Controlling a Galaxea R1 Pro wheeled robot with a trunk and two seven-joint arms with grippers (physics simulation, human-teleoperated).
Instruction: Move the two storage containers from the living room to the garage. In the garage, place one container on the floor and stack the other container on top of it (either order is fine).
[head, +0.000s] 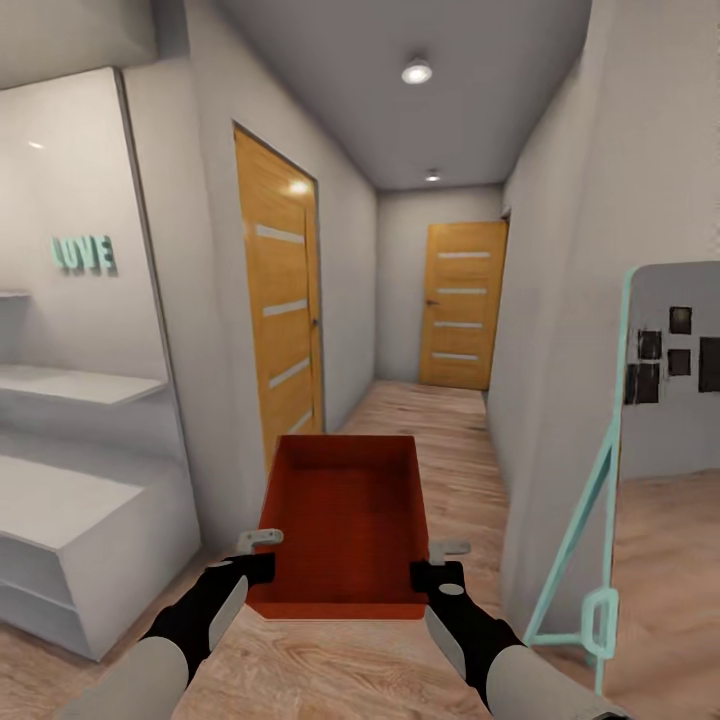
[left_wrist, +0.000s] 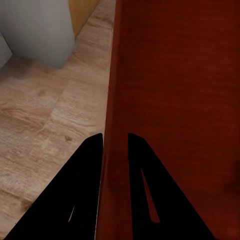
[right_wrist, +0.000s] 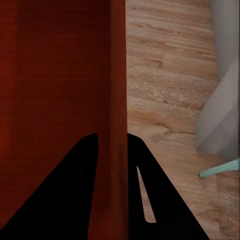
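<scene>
The red-orange storage container (head: 345, 525) was carried above the wood plank floor (head: 440, 440) of a hallway. The left gripper (head: 258, 553) was clamped on its left wall, and the right gripper (head: 440, 562) on its right wall, facing two wooden doors (head: 283, 300).

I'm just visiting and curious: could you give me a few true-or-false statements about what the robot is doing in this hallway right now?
1. Both claws grip one red-orange container. True: the left claw and right claw each clamp a side wall.
2. The container is full of toys. False: it looks empty.
3. The floor is dark concrete. False: it is light wood planks.
4. A wooden door stands at the hallway's far end. True.
5. The wall letters spell HOME. False: they spell LOVE.
</scene>
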